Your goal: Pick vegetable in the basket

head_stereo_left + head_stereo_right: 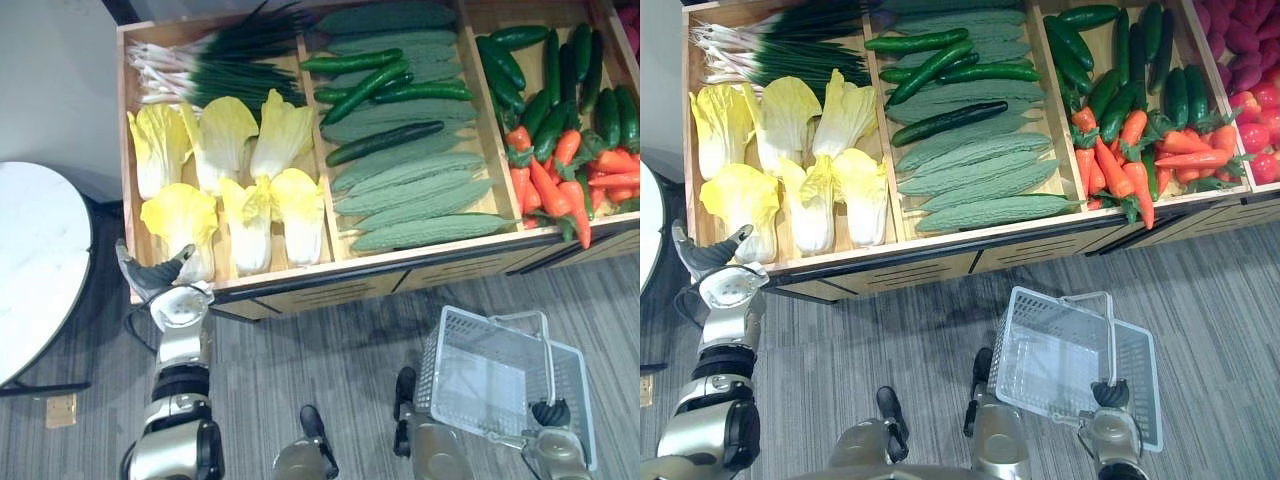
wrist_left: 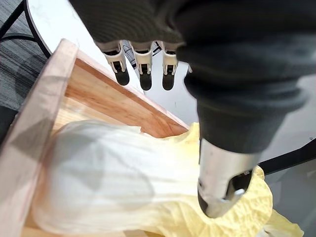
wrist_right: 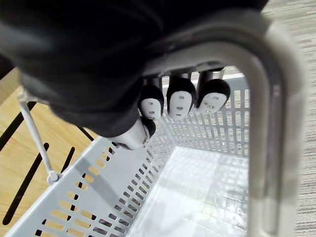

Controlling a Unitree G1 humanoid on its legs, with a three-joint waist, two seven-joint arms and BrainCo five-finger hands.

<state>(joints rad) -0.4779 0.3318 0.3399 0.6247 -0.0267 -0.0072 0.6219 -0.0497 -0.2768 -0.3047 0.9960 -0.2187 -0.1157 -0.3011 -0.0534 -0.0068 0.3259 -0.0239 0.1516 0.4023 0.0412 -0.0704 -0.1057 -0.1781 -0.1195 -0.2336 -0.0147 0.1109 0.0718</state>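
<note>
Left hand point(image 1: 152, 275) hovers, fingers spread, over a yellow cabbage point(image 1: 182, 218) in the wooden stall's point(image 1: 400, 268) front corner. Light and soft-leaved, it likely grips best at its firmer white base. Right hand point(image 1: 548, 412) clasps the empty basket's point(image 1: 452, 335) handle point(image 3: 276, 123).

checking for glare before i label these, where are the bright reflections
Right wrist view: a bright sheen on the floor of the basket; left eye view: that floor shows the same pale sheen; left wrist view: the stem of the cabbage is bright, with no hard glare.

Yellow cabbage point(image 1: 180, 215) lying flat, front-left; white slotted basket point(image 1: 485, 380) tilted.
</note>
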